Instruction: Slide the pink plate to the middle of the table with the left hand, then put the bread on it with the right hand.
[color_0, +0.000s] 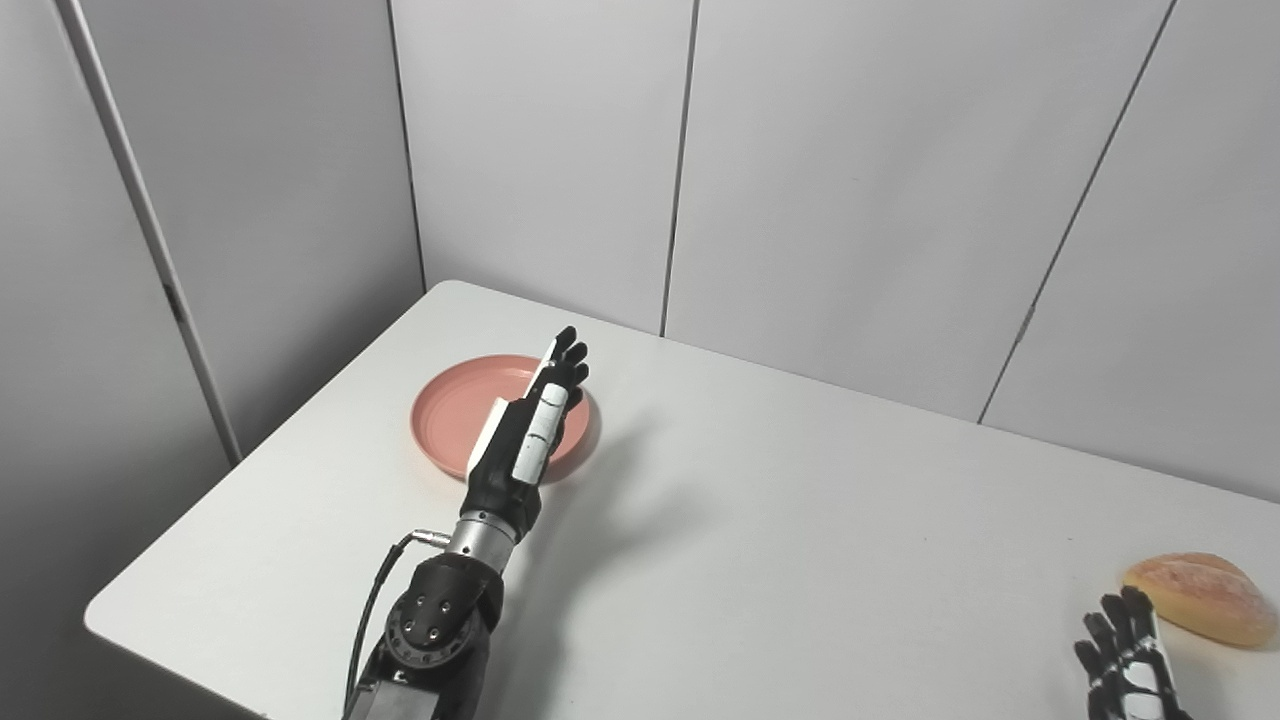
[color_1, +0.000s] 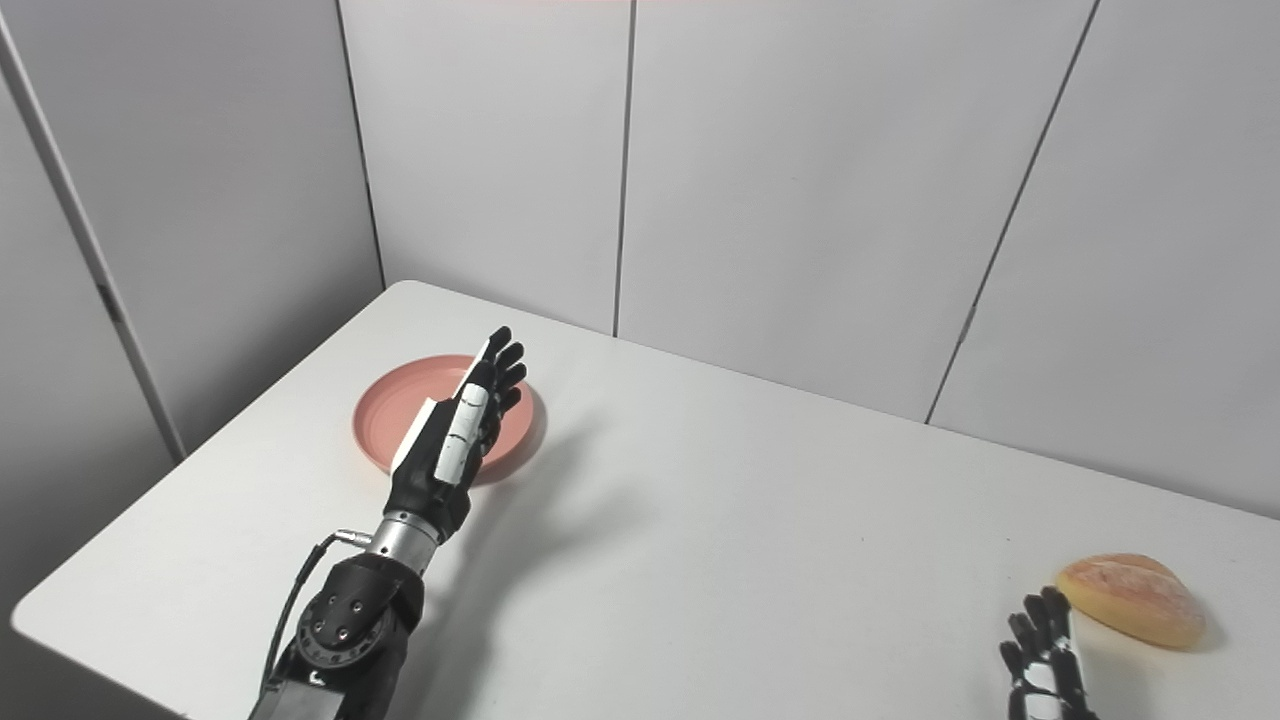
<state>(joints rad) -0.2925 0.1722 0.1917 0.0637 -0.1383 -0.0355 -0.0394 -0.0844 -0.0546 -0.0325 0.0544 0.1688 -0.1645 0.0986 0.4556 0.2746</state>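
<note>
Pink round plate (color_0: 455, 410) sitting near white table's (color_0: 760, 560) far-left corner, left hand (color_0: 528, 435) hovering over it, fingers straight and apart. Golden bread roll (color_0: 1200, 597) lying at right edge, right hand (color_0: 1125, 660) beside, fingers spread.

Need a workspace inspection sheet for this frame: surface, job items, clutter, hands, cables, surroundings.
Surface: white table, bare in the middle.
Job's things: pink plate far left, upright, with nothing on it; bread near the right edge, lying on the table.
Clutter: nothing seen.
Hands: left hand stretched over the plate's right side, fingers extended, holding nothing; contact with the plate cannot be told. Right hand low at the bottom edge beside the bread, fingers apart, apart from the bread.
Cables: one black cable looping from the left wrist down the forearm.
Surroundings: plain grey wall panels behind the table on two sides.
</note>
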